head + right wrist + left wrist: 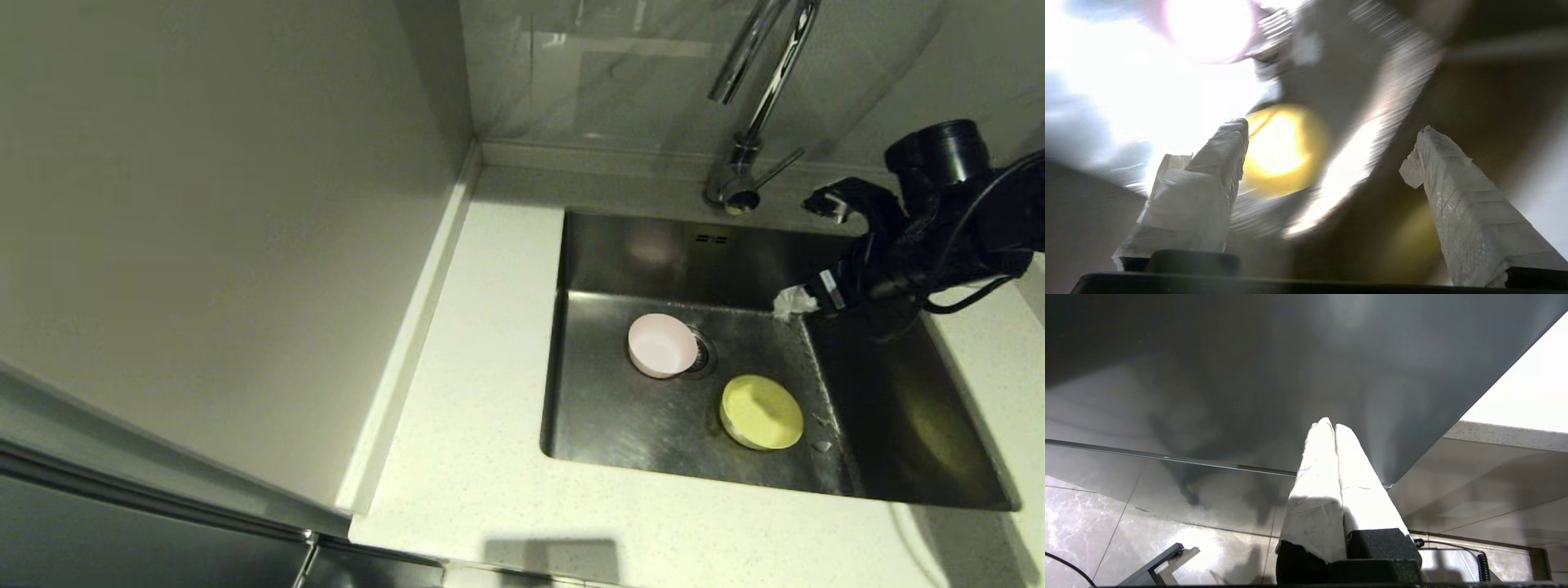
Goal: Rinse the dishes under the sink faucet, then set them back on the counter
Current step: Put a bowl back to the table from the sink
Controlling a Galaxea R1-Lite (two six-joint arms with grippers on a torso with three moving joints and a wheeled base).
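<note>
Off-white speckled counter [457,457] framed the brushed steel sink [898,457], where the right gripper [1331,151] hung spread wide and empty (near the right wall), above the yellow-green bowl [761,412] and pale pink bowl [660,345].

the off-white speckled counter [473,425] fills the lower middle of the frame, with the steel sink [898,457] set into it at right. the chrome faucet [755,106] stands on the counter's back strip, upper right.
</note>
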